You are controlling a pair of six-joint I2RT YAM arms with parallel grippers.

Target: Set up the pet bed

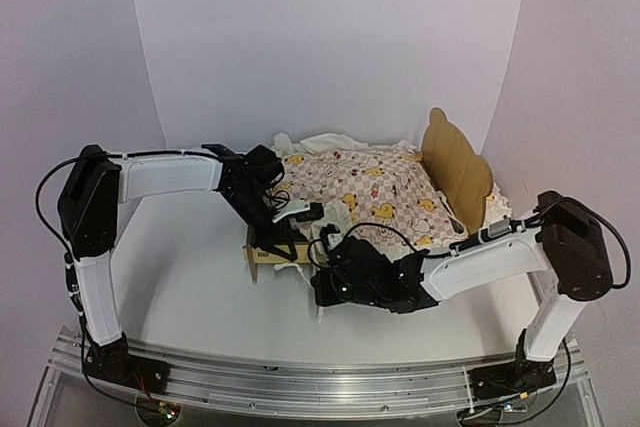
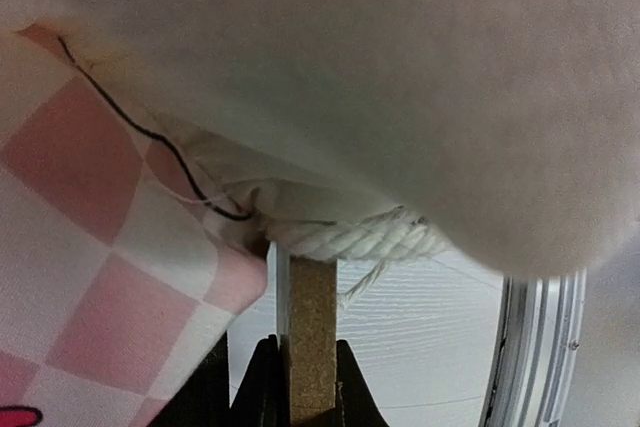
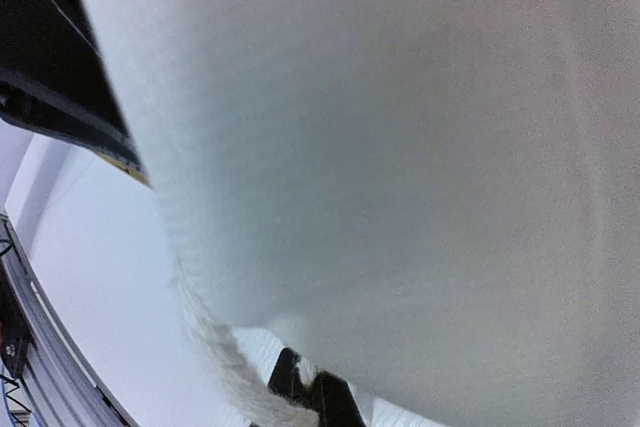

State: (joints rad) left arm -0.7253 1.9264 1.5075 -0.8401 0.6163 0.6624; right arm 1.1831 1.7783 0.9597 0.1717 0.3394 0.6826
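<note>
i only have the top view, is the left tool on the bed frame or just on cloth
observer: left wrist shows the left tool shut on a wood edge of the bed; the quilt hangs to its left.
operator: and the right tool
observer: right wrist is nearly all blurred white cloth; the right tool barely shows, so I cannot tell if it is open or shut.
operator: anything else at the left grip
observer: a white rope trim lies just above that edge.

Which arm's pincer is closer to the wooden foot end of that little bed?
Left. The left pincer is clamped on the wooden foot end of the pet bed. The right pincer sits farther along the near side, at the edge of the quilt.
</note>
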